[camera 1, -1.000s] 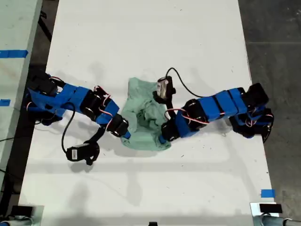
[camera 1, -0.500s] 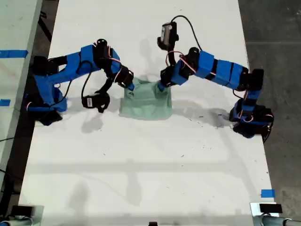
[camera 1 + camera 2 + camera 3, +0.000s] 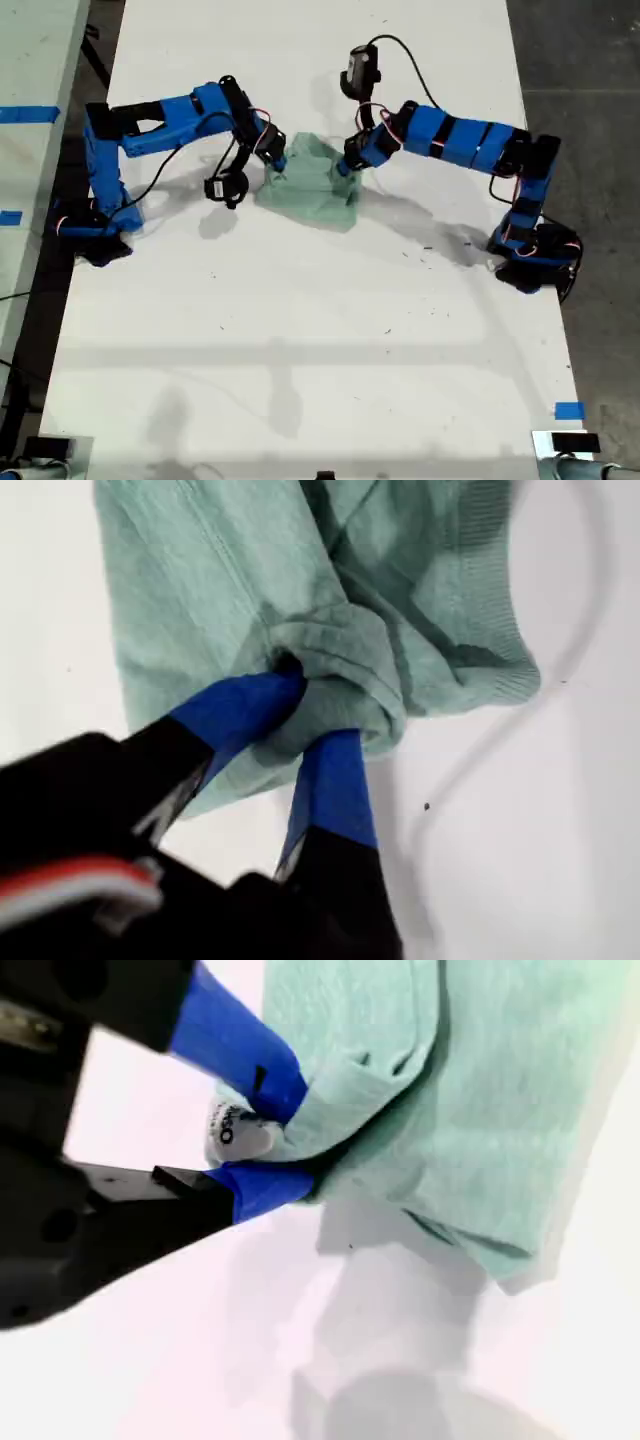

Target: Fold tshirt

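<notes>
The exterior view hangs overhead, looking straight down on the white table (image 3: 300, 350) and both arms. Each wrist view rides close behind its own jaws, aimed along them at a pinched fold of the tshirt (image 3: 312, 187) (image 3: 400, 600) (image 3: 480, 1090), which all three views share; the second seems blurred.

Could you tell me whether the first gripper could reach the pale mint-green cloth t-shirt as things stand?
Yes, it seems so: my first gripper is already shut on a bunched fold of the pale mint-green cloth t-shirt, with nothing between them.
</notes>
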Tool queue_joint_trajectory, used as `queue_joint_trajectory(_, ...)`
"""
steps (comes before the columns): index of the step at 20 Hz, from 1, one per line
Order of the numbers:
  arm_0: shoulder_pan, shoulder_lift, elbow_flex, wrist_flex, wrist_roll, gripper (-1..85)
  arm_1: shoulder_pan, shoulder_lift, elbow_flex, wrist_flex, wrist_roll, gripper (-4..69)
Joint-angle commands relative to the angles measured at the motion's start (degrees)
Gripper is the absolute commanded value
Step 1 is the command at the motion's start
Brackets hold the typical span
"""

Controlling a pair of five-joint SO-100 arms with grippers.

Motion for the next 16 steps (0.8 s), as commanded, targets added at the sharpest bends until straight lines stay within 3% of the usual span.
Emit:
queue_joint_trajectory(1, -7.5, -7.8, -5.2, 0.4, 0.0, 22.8, 4.2, -7.5, -4.6, 0.9, 3.3, 28.7)
queue_joint_trajectory(4, -9.5, -6.1, -16.6, 11.2, 1.2, 29.7, 5.1, -2.6, -5.0, 4.9, 3.4, 42.1)
queue_joint_trajectory(11, -3.5, 24.5, -13.2, 21.1, -0.1, 25.4, 0.1, 26.4, 4.0, 16.9, 5.6, 36.3)
queue_joint_trajectory(14, 2.0, 42.8, 6.5, 15.4, -2.6, 15.1, -4.2, 41.7, 15.9, 18.4, 9.9, 28.4)
queue_joint_trajectory(16, 4.9, 59.4, 26.5, 8.1, -7.3, 0.1, -6.8, 53.5, 26.4, 18.4, 14.3, 21.9)
